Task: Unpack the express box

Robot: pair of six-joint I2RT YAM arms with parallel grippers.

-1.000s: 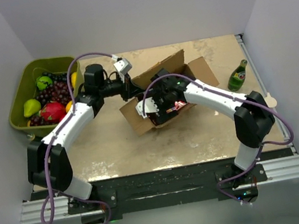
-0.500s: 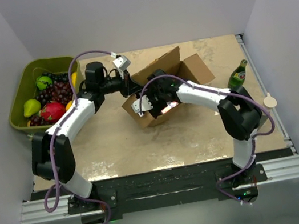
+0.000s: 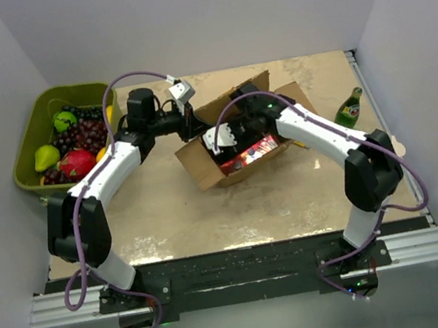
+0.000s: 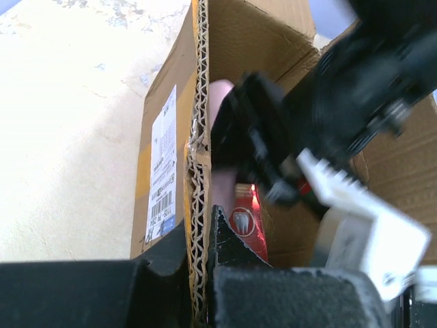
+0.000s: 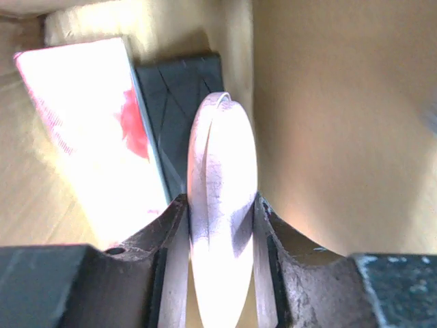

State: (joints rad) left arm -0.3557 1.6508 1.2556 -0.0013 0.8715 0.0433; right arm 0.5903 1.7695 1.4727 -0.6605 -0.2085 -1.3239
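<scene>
The express box (image 3: 201, 168) lies open mid-table, brown corrugated cardboard with a white label (image 4: 162, 171) on its side. My left gripper (image 3: 189, 123) is shut on the box's upright wall edge (image 4: 198, 157), one finger on each side of it. My right gripper (image 3: 237, 145) reaches inside the box. Its fingers are closed on a pale pinkish oval thing (image 5: 222, 171), which stands on edge between them. Beside it in the box lie a red-and-white toothpaste carton (image 5: 89, 137) and a dark flat item (image 5: 181, 96). The red carton (image 4: 246, 222) also shows in the left wrist view.
An olive-green bin (image 3: 38, 111) full of fruit stands at the back left, close to my left arm. A green bottle (image 3: 349, 109) stands near the table's right edge. White walls close in on both sides.
My right gripper has closed from wide open onto the pale oval thing inside the box. The right arm and the box have shifted a little; the left gripper has kept its hold.
</scene>
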